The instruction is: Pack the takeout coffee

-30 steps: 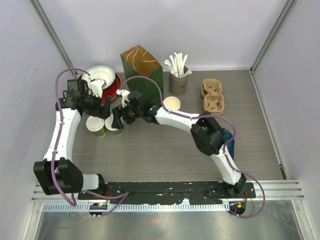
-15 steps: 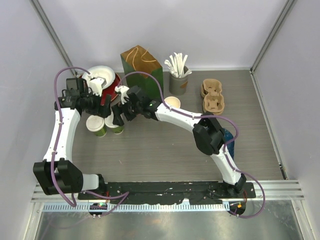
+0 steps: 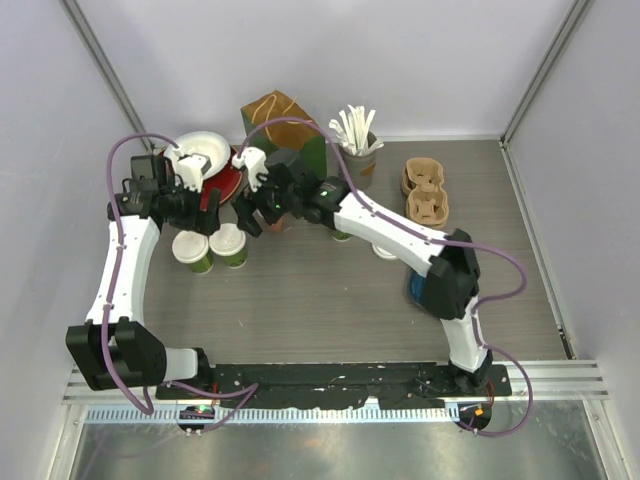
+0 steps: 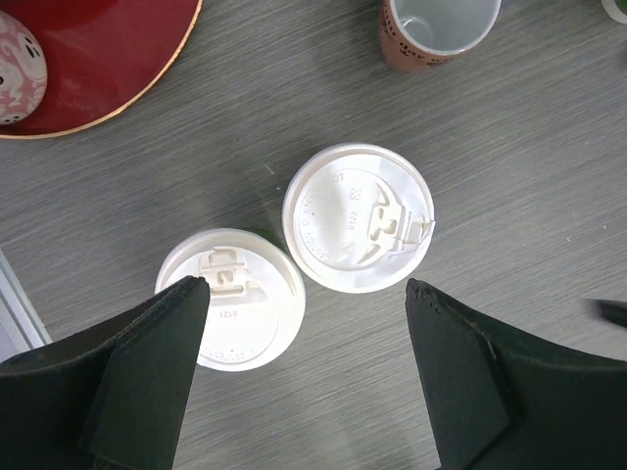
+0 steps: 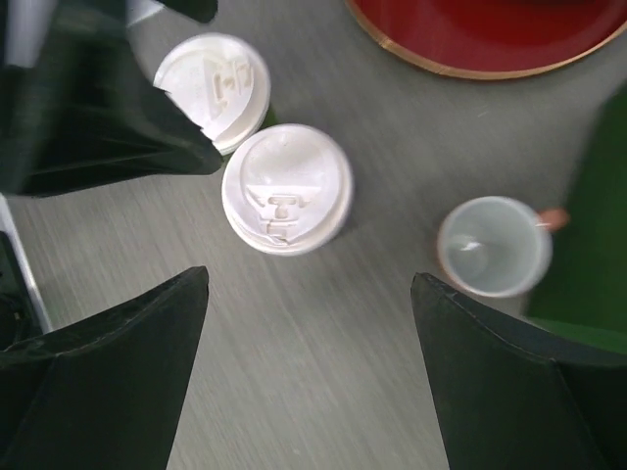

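Two green takeout coffee cups with white lids stand side by side on the table, the left one (image 3: 192, 250) and the right one (image 3: 230, 245). In the left wrist view both lids show, the right (image 4: 359, 217) and the left (image 4: 232, 299). My left gripper (image 4: 306, 285) is open and empty above them (image 3: 207, 215), its left finger over the left lid's edge. My right gripper (image 5: 312, 278) is open and empty, hovering behind the right cup (image 5: 287, 188) and touching nothing (image 3: 252, 215). The left cup (image 5: 213, 80) sits partly under the left gripper.
A small red-and-white empty cup (image 5: 495, 245) stands right of the cups (image 4: 439, 29). A red plate (image 3: 228, 182) holds a white bowl (image 3: 200, 150) and a pink tumbler (image 4: 20, 69). Behind are a green paper bag (image 3: 270, 115), a stirrer holder (image 3: 355, 165) and cardboard cup carriers (image 3: 425, 195).
My right gripper has risen and pulled back from the right lidded cup toward the green bag. The left gripper has hardly moved. Both cups stay in place.
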